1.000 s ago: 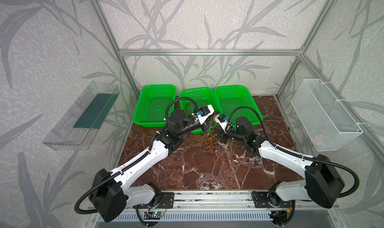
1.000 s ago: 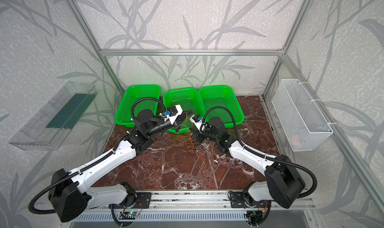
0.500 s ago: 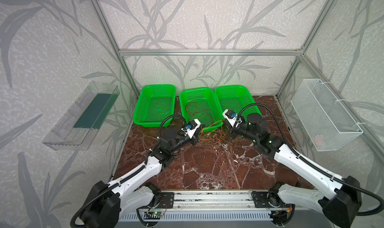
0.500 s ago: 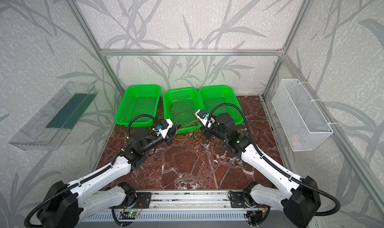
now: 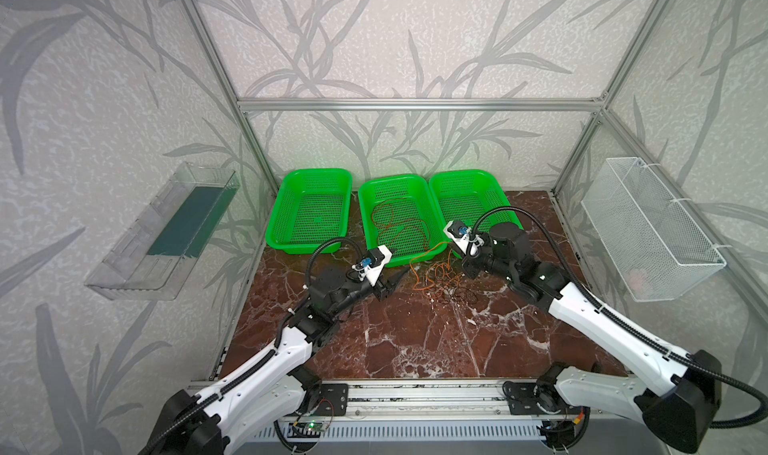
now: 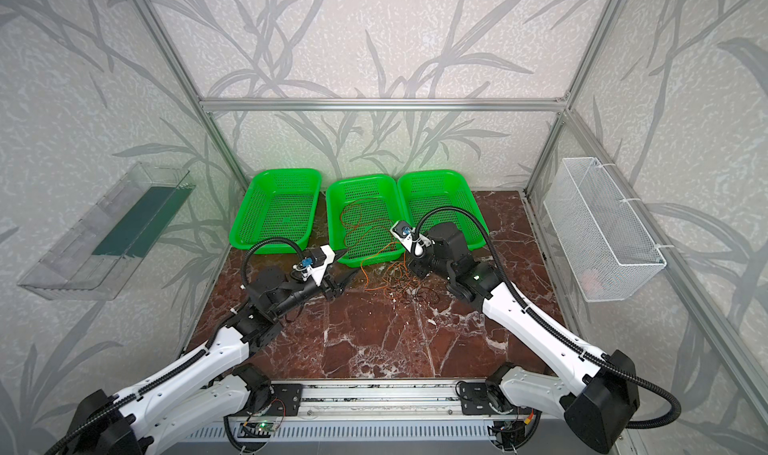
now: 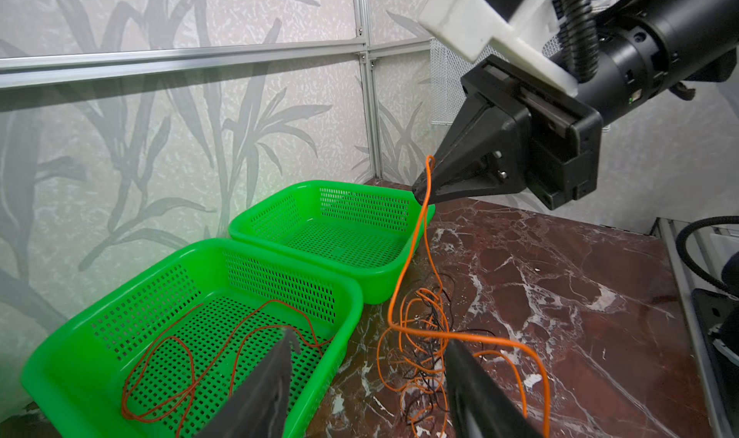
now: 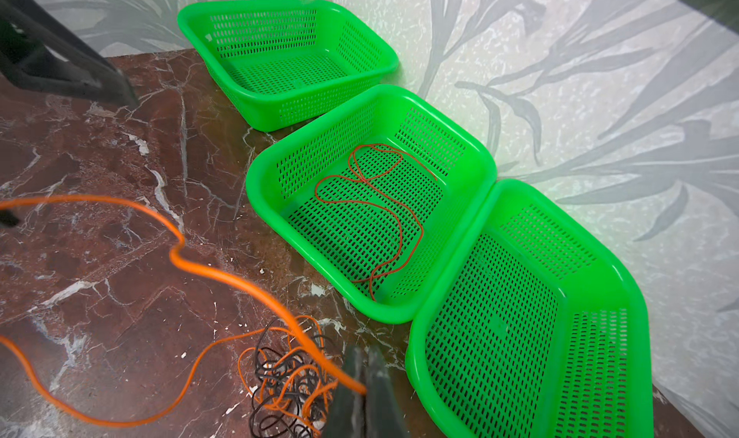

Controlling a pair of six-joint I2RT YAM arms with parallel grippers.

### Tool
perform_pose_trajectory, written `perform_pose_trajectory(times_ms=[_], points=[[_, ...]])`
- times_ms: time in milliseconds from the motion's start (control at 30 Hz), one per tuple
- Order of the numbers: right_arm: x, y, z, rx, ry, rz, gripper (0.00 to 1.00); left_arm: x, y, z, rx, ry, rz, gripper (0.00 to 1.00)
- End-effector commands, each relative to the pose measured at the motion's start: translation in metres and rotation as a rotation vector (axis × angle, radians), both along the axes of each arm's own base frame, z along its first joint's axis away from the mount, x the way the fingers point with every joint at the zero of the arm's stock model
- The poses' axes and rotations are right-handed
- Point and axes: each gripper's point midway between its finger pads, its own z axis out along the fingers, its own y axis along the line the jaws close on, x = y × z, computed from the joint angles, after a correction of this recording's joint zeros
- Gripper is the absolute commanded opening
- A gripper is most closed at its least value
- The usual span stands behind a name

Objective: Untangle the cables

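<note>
Nearest me, my left pincer stands wide with nothing in it. Past it, orange and black cables lie tangled on the table. My right pincer is clamped on an orange cable. Farthest, a red cable lies in the middle basket.

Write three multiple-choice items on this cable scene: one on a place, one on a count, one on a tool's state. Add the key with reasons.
1. Where does the red cable lie?
A. middle basket
B. wire basket on the wall
C. bare table

2. How many green baskets stand at the back?
A. two
B. three
C. four

3. What is the right tool doing?
A. hanging open, holding nothing
B. pinching an orange cable
C. gripping a basket rim

Key: 1 A, its loops sit inside the middle basket; 2 B, three in a row in both top views; 3 B, the orange cable runs from its closed tips.
</note>
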Motion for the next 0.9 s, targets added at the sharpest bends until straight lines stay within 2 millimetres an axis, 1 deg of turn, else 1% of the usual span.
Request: perform_pose_trajectory(times_ms=[0, 100, 167, 233, 333, 400, 467, 533, 700, 767, 867], points=[[-0.003, 0.001, 0.007, 0.047, -0.006, -0.002, 0.0, -0.012, -0.001, -0.029, 0.043, 0.095, -0.039, 0.66], [-0.004, 0.0, 0.014, 0.071, -0.019, -0.01, 0.0, -0.013, 0.005, -0.043, 0.056, 0.111, -0.009, 0.68], [-0.004, -0.001, 0.017, 0.078, -0.028, -0.014, 0.0, -0.011, 0.011, -0.047, 0.052, 0.101, 0.031, 0.72], [-0.005, -0.001, 0.022, 0.093, -0.033, -0.01, 0.0, -0.013, 0.012, -0.05, 0.063, 0.106, 0.028, 0.73], [-0.006, 0.0, 0.029, 0.113, -0.04, -0.01, 0.0, -0.018, 0.006, -0.056, 0.083, 0.135, -0.01, 0.74], [-0.005, 0.0, 0.033, 0.123, -0.045, -0.012, 0.0, -0.024, -0.002, -0.06, 0.078, 0.154, -0.055, 0.74], [-0.005, 0.001, 0.037, 0.133, -0.047, -0.011, 0.0, -0.036, -0.013, -0.063, 0.086, 0.136, -0.144, 0.74], [-0.006, 0.002, 0.04, 0.144, -0.048, -0.007, 0.0, -0.041, -0.019, -0.064, 0.084, 0.131, -0.17, 0.81], [-0.006, 0.002, 0.046, 0.156, -0.055, -0.008, 0.0, -0.045, -0.023, -0.066, 0.102, 0.129, -0.191, 0.83], [-0.007, 0.002, 0.048, 0.165, -0.057, -0.005, 0.0, -0.042, -0.023, -0.066, 0.108, 0.135, -0.175, 0.85], [-0.008, 0.004, 0.051, 0.175, -0.058, 0.006, 0.0, -0.035, -0.026, -0.068, 0.106, 0.136, -0.162, 0.85]])
